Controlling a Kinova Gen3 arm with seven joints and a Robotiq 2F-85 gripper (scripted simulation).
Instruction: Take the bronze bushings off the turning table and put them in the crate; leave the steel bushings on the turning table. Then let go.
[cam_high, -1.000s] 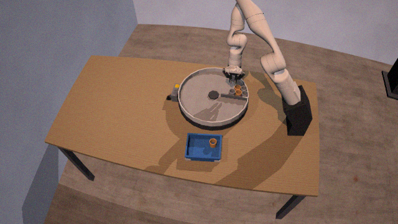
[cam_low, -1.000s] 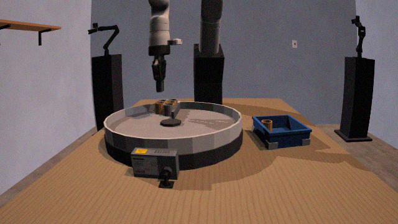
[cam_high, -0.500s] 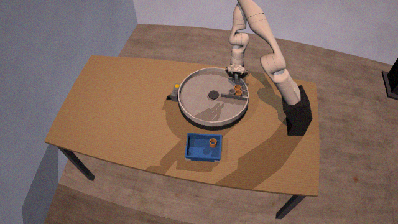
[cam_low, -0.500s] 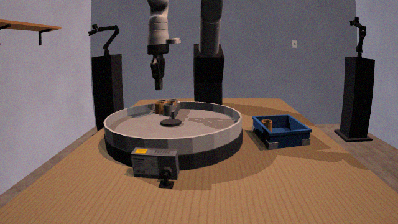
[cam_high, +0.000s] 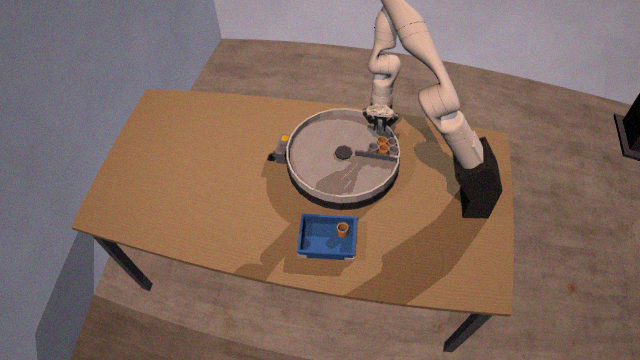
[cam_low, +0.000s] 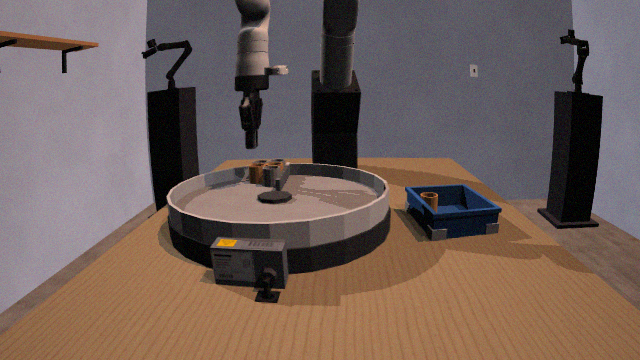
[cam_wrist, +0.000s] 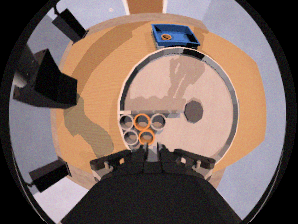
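The round grey turning table (cam_high: 343, 155) stands mid-table. Near its rim by the arm is a cluster of bushings: two bronze bushings (cam_high: 383, 144) upright among grey steel bushings (cam_high: 393, 145). The cluster also shows in the exterior view (cam_low: 265, 171) and in the wrist view, with bronze ones (cam_wrist: 144, 129) between steel ones (cam_wrist: 125, 121). My gripper (cam_low: 250, 142) hangs well above the cluster, pointing down, fingers nearly together and empty. The blue crate (cam_high: 327, 236) holds one upright bronze bushing (cam_high: 342, 227), which also shows in the exterior view (cam_low: 429, 200).
A grey control box (cam_low: 248, 261) sits against the turning table's rim opposite the arm. A dark hub (cam_high: 343, 152) and a low bar (cam_high: 375, 156) lie on the disc. The arm's black base (cam_high: 480, 185) stands at the table's edge.
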